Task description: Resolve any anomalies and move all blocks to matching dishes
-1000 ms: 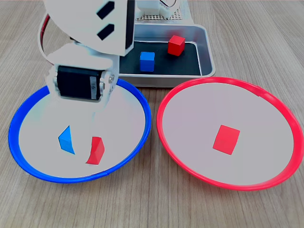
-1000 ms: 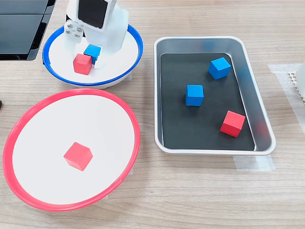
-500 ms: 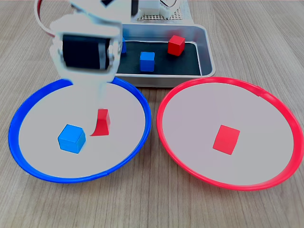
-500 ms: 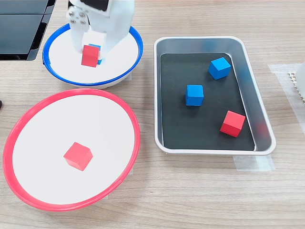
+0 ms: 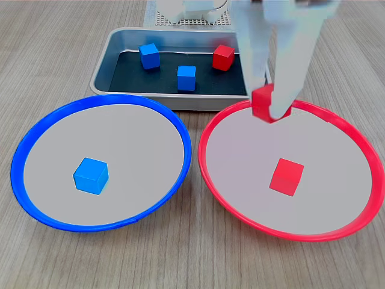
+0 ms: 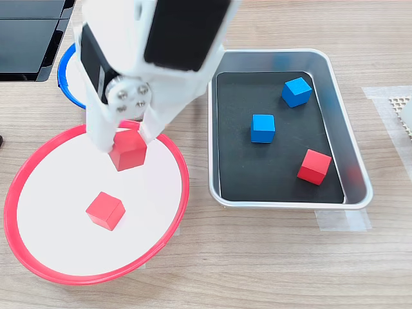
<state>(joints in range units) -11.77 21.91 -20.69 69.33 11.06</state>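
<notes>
My gripper [image 5: 271,108] [image 6: 127,147] is shut on a red block [image 5: 263,101] [image 6: 129,152] and holds it in the air over the red-rimmed dish [image 5: 337,156] [image 6: 38,187]. A second red block [image 5: 286,176] [image 6: 105,210] lies inside that dish. In the first exterior view the blue-rimmed dish [image 5: 36,150] holds one blue block [image 5: 91,175]; in the second exterior view the arm hides most of the blue-rimmed dish [image 6: 66,77]. Two blue blocks [image 5: 149,56] [image 5: 186,77] [image 6: 297,91] [image 6: 262,128] and one red block [image 5: 223,57] [image 6: 315,166] sit in the silver tray.
The silver metal tray [image 5: 105,60] [image 6: 351,161] with a black bottom stands behind the dishes in the first exterior view and at the second exterior view's right. A dark flat object [image 6: 26,35] lies at the second exterior view's top left. The table is wood.
The gripper lifted the red block out of the blue-rimmed dish and carried it across to above the red-rimmed dish. The other blocks stayed put.
</notes>
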